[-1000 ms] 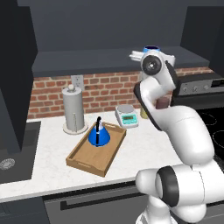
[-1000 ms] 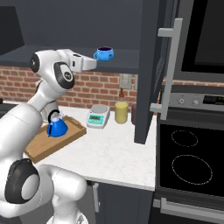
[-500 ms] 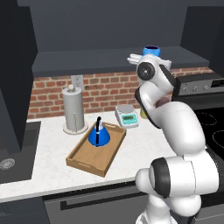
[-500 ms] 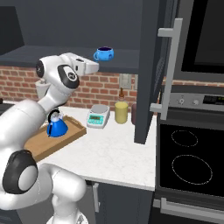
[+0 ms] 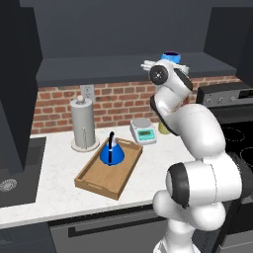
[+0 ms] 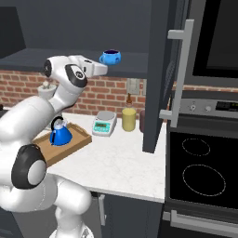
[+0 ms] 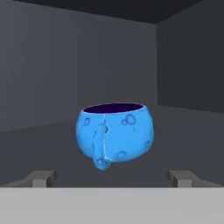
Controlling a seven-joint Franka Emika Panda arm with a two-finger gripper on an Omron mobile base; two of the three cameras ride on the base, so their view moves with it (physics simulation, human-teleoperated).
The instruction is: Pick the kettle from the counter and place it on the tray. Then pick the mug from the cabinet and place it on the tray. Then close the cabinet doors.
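A: The claw (image 7: 112,177) is standing released, its two dark fingertips (image 7: 41,178) spread wide apart and gripping nothing. In the hand view the mug (image 7: 115,133) is sitting straight ahead of it, between the line of the two tips but apart from them.

B: And where is that mug sitting?

A: It is resting upright on the dark shelf (image 6: 28,56) inside the cabinet (image 5: 123,29), its small handle turned toward the camera on the hand and its dark purple inside showing at the rim. From the right base view the white hand is reaching up to the shelf edge, just beside the mug (image 6: 110,57) and not touching it.

B: What is happening with the kettle?

A: The kettle (image 5: 111,152) is standing upright in the tray (image 5: 99,180), toward its far end, with the thin black handle pointing up. The tray is lying on the tabletop (image 5: 54,190), angled, near the middle.

B: Anything else on that tabletop?

A: A grey paper-towel holder (image 5: 84,123) is standing by the brick wall (image 5: 118,101), left of the tray. A small white scale (image 6: 104,123) is sitting beside a yellow bottle (image 6: 128,118) further right. A cabinet door (image 6: 160,69) is hanging open, its silver bar handle (image 6: 180,74) facing the right base camera, and a black stove (image 6: 202,172) is sitting below it to the right.
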